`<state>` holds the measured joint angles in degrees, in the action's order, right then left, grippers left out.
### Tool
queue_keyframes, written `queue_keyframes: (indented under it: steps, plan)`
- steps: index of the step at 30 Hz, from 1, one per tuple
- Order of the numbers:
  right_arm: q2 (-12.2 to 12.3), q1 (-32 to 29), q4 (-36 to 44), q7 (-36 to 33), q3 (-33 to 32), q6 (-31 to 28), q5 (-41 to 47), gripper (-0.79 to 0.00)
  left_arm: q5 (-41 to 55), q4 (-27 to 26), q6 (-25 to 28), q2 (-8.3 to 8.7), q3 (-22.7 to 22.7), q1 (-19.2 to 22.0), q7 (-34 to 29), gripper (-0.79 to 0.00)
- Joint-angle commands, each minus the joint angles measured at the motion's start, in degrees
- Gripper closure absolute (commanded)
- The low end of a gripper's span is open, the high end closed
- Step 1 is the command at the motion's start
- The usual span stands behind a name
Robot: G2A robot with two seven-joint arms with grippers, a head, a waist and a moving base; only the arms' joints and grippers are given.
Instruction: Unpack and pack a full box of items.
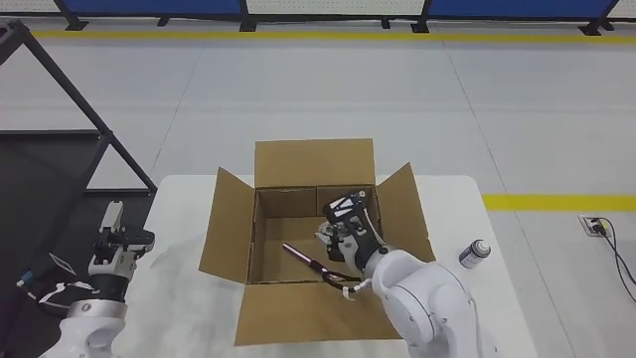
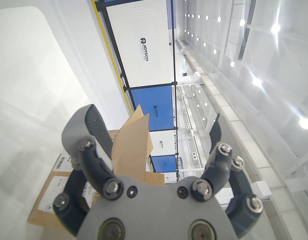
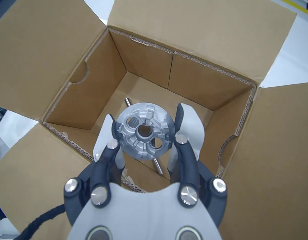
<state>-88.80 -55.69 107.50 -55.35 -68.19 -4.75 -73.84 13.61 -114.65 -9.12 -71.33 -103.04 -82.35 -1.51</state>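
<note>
Bright, even light is being cast by glaring ceiling lamps (image 2: 275, 28) above the box (image 1: 314, 164); its floor is being shaded by its walls, and straight lines around it are being bowed.

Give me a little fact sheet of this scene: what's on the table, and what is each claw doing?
Surface: white table
Container: cardboard box, all flaps open
Right arm: right gripper over the box opening, shut on a round metal disc
Left arm: left gripper open and empty, near the table's edge, away from the box
Inside the box: metal rod lying on the bottom
Outside the box: small canister upright on the right arm's side
</note>
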Motion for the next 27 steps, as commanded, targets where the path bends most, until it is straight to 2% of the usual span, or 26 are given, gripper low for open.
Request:
queue_keyframes:
  steps: [1, 6, 11, 14, 19, 22, 27]
  plan:
    - [0.36, -1.77, 4.61, -0.12, -2.34, -1.15, 2.35, 0.0, 0.0, 0.0, 0.0, 0.0, 0.0, 0.0, 0.0, -0.785]
    - [1.47, -8.7, 17.56, -0.31, -9.61, -4.29, 8.24, 0.0, 0.0, 0.0, 0.0, 0.0, 0.0, 0.0, 0.0, -0.785]
    - [2.32, -16.34, 27.15, 2.91, -19.1, -4.02, 13.14, 0.0, 0.0, 0.0, 0.0, 0.0, 0.0, 0.0, 0.0, -0.785]
    - [2.68, -19.08, 27.15, 6.05, -25.31, -3.4, 16.63, 0.0, 0.0, 0.0, 0.0, 0.0, 0.0, 0.0, 0.0, -0.785]
    - [3.32, -23.09, 27.15, 6.9, -34.51, -2.3, 22.21, 0.0, 0.0, 0.0, 0.0, 0.0, 0.0, 0.0, 0.0, -0.785]
    - [3.77, -24.67, 26.64, 4.24, -37.52, -0.85, 22.7, 0.0, 0.0, 0.0, 0.0, 0.0, 0.0, 0.0, 0.0, -0.785]
    - [4.8, -23.07, 21.4, -1.83, -38.26, -2.26, 21.93, 0.0, 0.0, 0.0, 0.0, 0.0, 0.0, 0.0, 0.0, -0.785]
